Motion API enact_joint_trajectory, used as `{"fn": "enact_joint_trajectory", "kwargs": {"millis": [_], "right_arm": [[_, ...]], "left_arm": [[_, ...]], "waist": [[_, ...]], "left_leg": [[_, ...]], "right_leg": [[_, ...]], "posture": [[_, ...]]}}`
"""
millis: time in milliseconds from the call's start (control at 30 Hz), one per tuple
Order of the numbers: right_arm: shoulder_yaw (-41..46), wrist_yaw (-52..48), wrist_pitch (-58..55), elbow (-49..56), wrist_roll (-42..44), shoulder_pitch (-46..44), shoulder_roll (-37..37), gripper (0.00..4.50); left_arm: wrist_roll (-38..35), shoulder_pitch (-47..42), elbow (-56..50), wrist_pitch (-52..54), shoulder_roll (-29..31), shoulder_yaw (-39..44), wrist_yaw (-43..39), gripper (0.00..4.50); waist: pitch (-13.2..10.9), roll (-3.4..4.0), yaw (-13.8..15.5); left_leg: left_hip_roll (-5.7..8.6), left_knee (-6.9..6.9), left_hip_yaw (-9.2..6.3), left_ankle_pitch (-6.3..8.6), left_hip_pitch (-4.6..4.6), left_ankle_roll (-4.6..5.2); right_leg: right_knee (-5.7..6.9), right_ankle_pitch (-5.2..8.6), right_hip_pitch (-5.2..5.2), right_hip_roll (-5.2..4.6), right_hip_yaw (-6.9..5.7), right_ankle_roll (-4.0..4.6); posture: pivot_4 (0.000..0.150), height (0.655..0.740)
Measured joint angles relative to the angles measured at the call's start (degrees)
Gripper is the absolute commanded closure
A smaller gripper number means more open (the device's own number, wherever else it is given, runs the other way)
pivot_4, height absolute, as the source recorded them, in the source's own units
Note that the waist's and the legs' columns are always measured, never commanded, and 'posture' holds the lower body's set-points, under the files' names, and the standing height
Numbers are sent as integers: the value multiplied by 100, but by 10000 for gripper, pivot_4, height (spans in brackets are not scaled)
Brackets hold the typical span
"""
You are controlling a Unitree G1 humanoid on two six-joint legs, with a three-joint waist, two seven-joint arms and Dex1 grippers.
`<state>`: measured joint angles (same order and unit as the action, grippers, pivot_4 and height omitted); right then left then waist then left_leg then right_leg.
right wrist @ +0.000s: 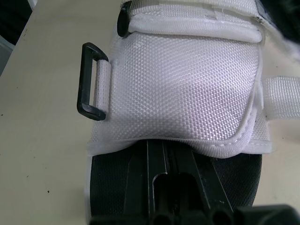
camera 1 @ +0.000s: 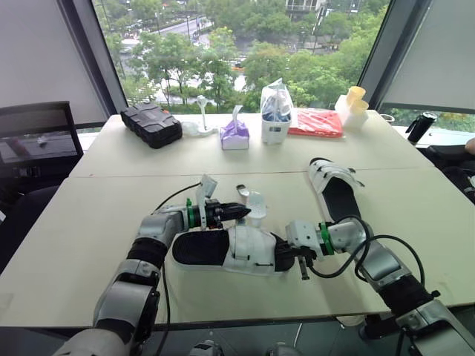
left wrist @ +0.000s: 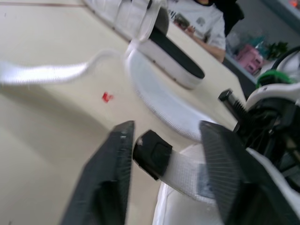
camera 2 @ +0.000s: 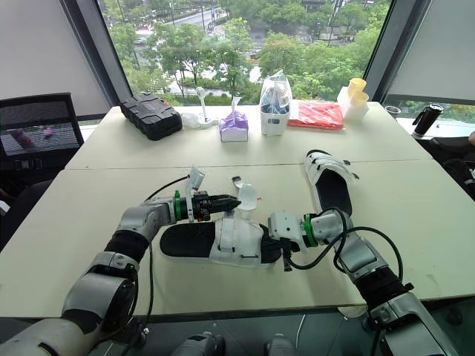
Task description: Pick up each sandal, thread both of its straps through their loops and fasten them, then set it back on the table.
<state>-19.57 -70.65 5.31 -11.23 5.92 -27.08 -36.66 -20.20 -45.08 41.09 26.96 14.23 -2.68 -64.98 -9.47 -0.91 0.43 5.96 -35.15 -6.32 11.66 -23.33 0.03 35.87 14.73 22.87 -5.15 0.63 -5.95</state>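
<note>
The near sandal (camera 1: 223, 248), black-soled with a white upper, lies on the table (camera 1: 89, 222) between my arms. My right gripper (camera 1: 288, 257) is shut on its end; the right wrist view shows the white upper (right wrist: 187, 79) and a black loop (right wrist: 91, 82) at its side. My left gripper (camera 1: 243, 213) hovers open over the far side of the sandal. A black loop (left wrist: 152, 153) on a white strap sits between its fingers (left wrist: 110, 178), unclamped. A loose white strap (camera 1: 253, 202) sticks up just beyond. The second sandal (camera 1: 334, 189) lies further back on the right.
Along the table's far edge stand a black case (camera 1: 151, 124), a purple tissue box (camera 1: 234, 136), a clear bag (camera 1: 275, 111), a red packet (camera 1: 316, 122) and yellow cups (camera 1: 355, 100). A black bottle (camera 1: 421, 126) is far right. A person in a white shirt (left wrist: 201, 21) sits beyond the table.
</note>
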Motion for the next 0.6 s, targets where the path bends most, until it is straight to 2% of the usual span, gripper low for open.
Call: {"fn": "enact_joint_trajectory", "kwargs": {"millis": [67, 600], "right_arm": [[1, 0, 0, 0, 0, 1, -1, 45000], [-11, 11, -2, -9, -12, -3, 4, 45000]], "left_arm": [[116, 16, 3, -124, 73, -13, -3, 637], [850, 147, 193, -1431, 373, -218, 11, 637]], "waist": [[0, 0, 3], [6, 1, 2]], "left_leg": [[0, 0, 0, 0, 0, 0], [0, 1, -1, 1, 5, 0]], "right_leg": [[0, 0, -1, 0, 0, 0], [-1, 0, -7, -1, 0, 0]], "posture": [[1500, 7400], [1500, 7400]]}}
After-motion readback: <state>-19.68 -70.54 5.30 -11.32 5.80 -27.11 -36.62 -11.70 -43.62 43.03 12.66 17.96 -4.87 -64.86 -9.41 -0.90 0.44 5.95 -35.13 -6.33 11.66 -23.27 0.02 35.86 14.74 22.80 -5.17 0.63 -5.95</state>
